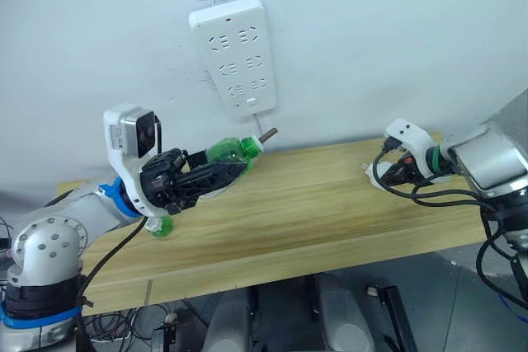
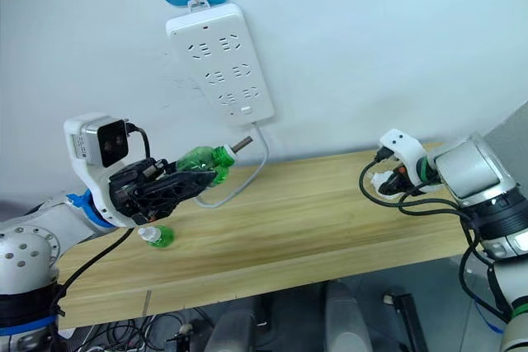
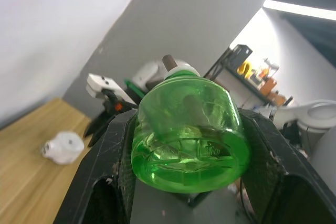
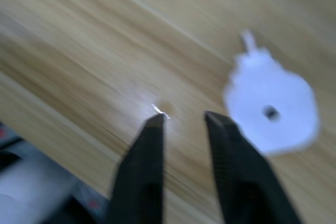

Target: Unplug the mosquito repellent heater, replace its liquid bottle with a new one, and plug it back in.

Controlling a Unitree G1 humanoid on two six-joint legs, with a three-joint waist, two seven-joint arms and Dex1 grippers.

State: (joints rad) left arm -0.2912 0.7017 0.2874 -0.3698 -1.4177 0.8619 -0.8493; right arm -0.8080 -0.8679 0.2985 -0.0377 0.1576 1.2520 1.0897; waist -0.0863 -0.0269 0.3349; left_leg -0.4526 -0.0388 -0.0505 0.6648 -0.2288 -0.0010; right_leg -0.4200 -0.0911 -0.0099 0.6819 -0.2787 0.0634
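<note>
Left gripper (image 3: pixel 184 182): jaws pinching green liquid bottle (image 3: pixel 189 129), wick outward, likely the old one, just removed. Right gripper (image 4: pixel 184 121): jaws slightly spread, empty, beside mosquito repellent heater (image 4: pixel 270 108) lying unplugged on worktop (image 1: pixel 330 204).

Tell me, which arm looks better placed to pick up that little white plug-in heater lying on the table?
The right, probably. The right gripper hovers open just beside the mosquito repellent heater on the table, while the left gripper is across the table, already shut on a green bottle.
</note>
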